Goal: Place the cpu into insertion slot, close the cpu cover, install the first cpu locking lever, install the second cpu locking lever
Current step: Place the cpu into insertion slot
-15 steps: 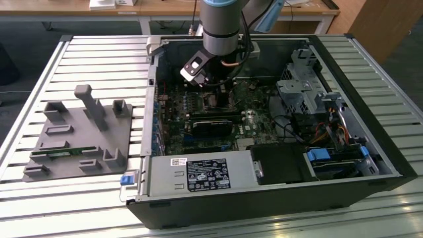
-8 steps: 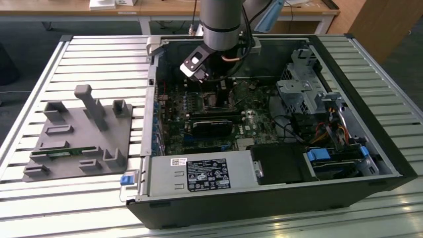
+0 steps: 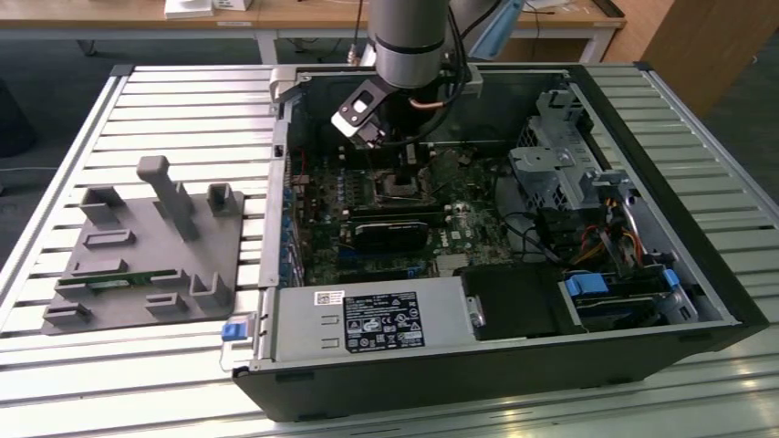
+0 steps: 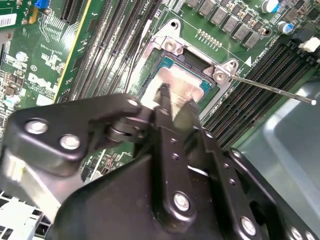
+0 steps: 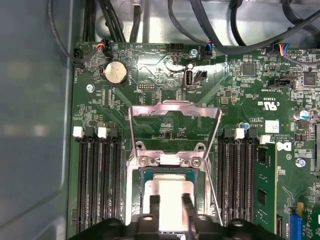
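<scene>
The tool (image 5: 170, 202) hangs right over the silver chip (image 5: 169, 187), its two dark fingers (image 5: 154, 205) apart above the shiny top. The chip sits in its socket (image 5: 134, 195) on the green board (image 5: 150, 75). The thin metal cover (image 5: 175, 106) stands flipped open, long black slots (image 5: 95, 175) flank the socket, and a coin battery (image 5: 115, 73) lies further off.
</scene>
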Tool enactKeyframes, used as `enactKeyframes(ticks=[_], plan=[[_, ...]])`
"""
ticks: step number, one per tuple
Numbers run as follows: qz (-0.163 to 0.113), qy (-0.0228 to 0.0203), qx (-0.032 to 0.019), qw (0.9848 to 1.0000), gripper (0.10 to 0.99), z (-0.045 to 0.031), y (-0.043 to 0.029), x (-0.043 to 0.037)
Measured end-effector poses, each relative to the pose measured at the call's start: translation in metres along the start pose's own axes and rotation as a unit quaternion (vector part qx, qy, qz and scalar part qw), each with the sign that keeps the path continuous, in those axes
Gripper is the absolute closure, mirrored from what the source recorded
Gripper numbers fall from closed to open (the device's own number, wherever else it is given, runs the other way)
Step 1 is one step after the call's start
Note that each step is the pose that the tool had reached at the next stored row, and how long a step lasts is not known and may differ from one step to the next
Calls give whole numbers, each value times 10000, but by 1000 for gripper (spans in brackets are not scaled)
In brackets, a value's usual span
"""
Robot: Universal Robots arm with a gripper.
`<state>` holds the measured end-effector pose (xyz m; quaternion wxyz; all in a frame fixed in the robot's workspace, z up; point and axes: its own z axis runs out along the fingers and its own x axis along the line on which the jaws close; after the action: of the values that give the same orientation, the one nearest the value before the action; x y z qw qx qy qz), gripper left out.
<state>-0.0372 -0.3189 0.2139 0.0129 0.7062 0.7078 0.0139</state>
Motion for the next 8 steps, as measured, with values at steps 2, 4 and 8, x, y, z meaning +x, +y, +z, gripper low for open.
enactKeyframes(ticks=[2,4,8], plan=[[0,0,5,10000,851,-6,2,0],[0,-1,8,10000,910,-14,2,0],[0,0,11,10000,973,-29,4,0]])
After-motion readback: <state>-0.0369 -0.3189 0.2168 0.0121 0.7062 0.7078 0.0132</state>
